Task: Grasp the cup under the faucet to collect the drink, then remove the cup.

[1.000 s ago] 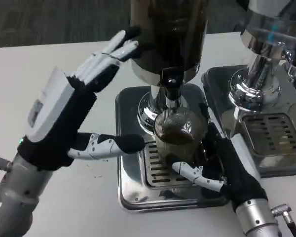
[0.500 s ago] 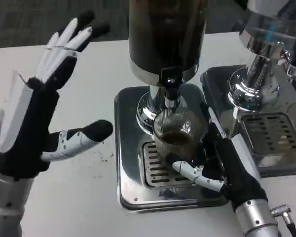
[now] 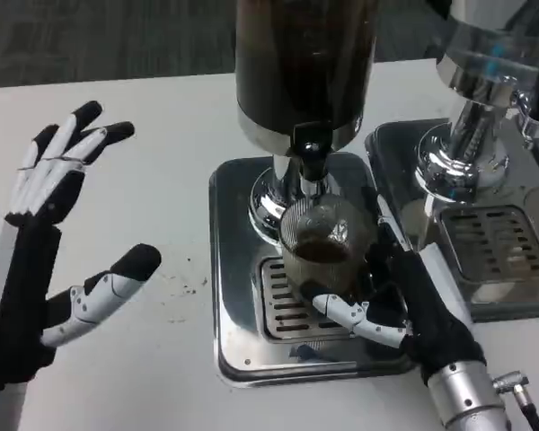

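Observation:
A clear cup [image 3: 326,244] with dark drink in its lower part stands on the drip grate [image 3: 283,305] right under the black faucet [image 3: 310,153] of the dark dispenser [image 3: 305,67]. My right hand [image 3: 404,301] is open around the cup from the right, not yet gripping it, its thumb curling round the cup's front base. My left hand [image 3: 49,242] hovers over the table at the far left, fingers spread wide and holding nothing.
The dispenser stands on a steel tray [image 3: 229,269]. A second chrome dispenser [image 3: 472,108] with its own drip grate [image 3: 494,242] stands close on the right. Small dark specks [image 3: 184,287] lie on the white table left of the tray.
My left hand has drawn back from the dispenser to the far left and lower. The right hand and cup have stayed in place.

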